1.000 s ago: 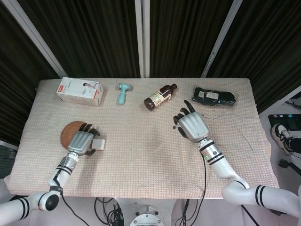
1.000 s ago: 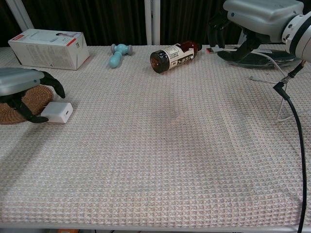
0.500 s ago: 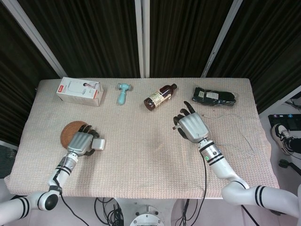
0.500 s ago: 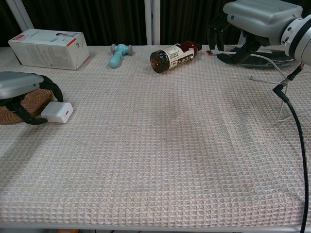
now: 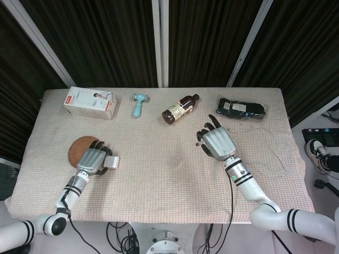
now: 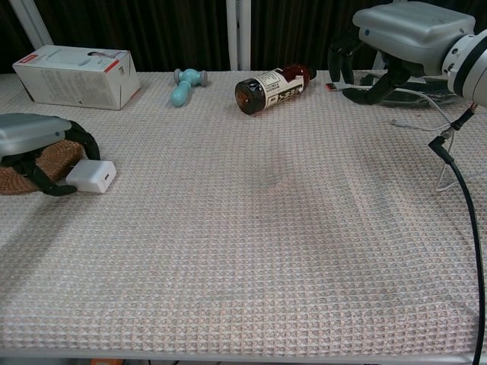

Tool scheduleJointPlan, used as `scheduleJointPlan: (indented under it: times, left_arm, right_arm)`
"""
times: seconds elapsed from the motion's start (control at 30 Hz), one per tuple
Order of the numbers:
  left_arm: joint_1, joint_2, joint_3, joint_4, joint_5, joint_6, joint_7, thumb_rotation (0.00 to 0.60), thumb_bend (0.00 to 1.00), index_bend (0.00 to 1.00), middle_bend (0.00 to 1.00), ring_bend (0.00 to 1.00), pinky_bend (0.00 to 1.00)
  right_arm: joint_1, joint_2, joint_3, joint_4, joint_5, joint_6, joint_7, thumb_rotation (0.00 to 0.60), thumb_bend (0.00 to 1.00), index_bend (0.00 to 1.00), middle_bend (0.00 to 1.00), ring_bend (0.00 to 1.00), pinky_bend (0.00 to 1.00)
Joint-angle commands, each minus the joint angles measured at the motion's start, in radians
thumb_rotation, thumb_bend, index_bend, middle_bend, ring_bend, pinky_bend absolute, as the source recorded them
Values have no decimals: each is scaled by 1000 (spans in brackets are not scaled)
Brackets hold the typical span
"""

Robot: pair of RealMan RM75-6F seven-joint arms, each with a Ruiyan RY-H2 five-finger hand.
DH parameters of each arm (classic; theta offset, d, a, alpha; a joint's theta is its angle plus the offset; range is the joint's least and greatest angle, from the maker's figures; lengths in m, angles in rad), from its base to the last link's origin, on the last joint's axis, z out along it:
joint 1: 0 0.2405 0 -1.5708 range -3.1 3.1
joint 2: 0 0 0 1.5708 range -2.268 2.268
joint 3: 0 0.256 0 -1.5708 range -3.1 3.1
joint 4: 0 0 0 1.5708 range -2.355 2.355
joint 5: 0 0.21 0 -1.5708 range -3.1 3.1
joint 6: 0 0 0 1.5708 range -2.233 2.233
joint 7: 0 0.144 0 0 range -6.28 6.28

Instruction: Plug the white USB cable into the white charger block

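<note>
Left hand (image 5: 93,160) sits low near the table's left edge, its dark fingers curled down around the small white rectangular charger block (image 6: 90,176); the chest view shows the block on the cloth, touching the fingertips, but whether it is truly gripped or only touched I cannot tell. Just behind that hand, partly under it, lies a round woven brown coaster (image 5: 79,147).

Over the right half of the table the right hand (image 5: 215,142) hovers with its fingers bent downward. In the chest view a small plug with a red tip (image 6: 330,87) juts out beside its fingers, and it seems pinched there, though the contact is hard to make out. The thin white USB cable (image 5: 276,151) trails in loose loops across the cloth toward the table's right edge, near a black flat pouch (image 5: 241,108) at the far right corner. A black cord (image 6: 459,181) runs down from the right arm toward the table's near edge.

Along the far edge, from the left corner inward, stand a white cardboard box with red trim (image 5: 90,102), a small light-blue dumbbell-shaped roller (image 5: 138,103) and a brown glass bottle with a pale label (image 5: 179,109) lying on its side. A pinkish-beige waffle-weave cloth (image 6: 259,258) covers the whole table.
</note>
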State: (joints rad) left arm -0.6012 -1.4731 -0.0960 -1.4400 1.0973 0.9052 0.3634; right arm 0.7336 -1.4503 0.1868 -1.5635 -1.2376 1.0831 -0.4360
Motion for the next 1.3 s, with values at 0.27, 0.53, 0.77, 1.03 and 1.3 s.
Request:
scheduleJointPlan:
  times: [0.27,0.53,0.77,1.03,1.3]
  left_arm:
    - [-1,-8,-29,-35,-29,17,-53,600,334,413,364,156,64]
    - [-1,11,-77,-165,-112,111,18,600,338,429,392,181,75]
    - [-45,-2,-124,-244,-219,187,164,600,335,429,389,181,84]
    - [-121,-17,-183,-289,-322,215,266,600,329,429,389,181,88]
    - [-192,-26,-226,-316,-414,229,318,600,328,429,389,181,88]
  right_arm:
    - [-5,-3,2,8,1,1,17,600,354,640,520,276,82]
    - [7,-7,22,-34,46,-31,28,600,354,645,528,281,82]
    - [67,-72,73,-69,180,-74,-40,600,354,649,534,286,82]
    - [158,-161,127,-55,324,-70,-163,600,354,654,538,289,82]
    - [250,-245,182,-17,460,-36,-258,600,353,656,539,289,82]
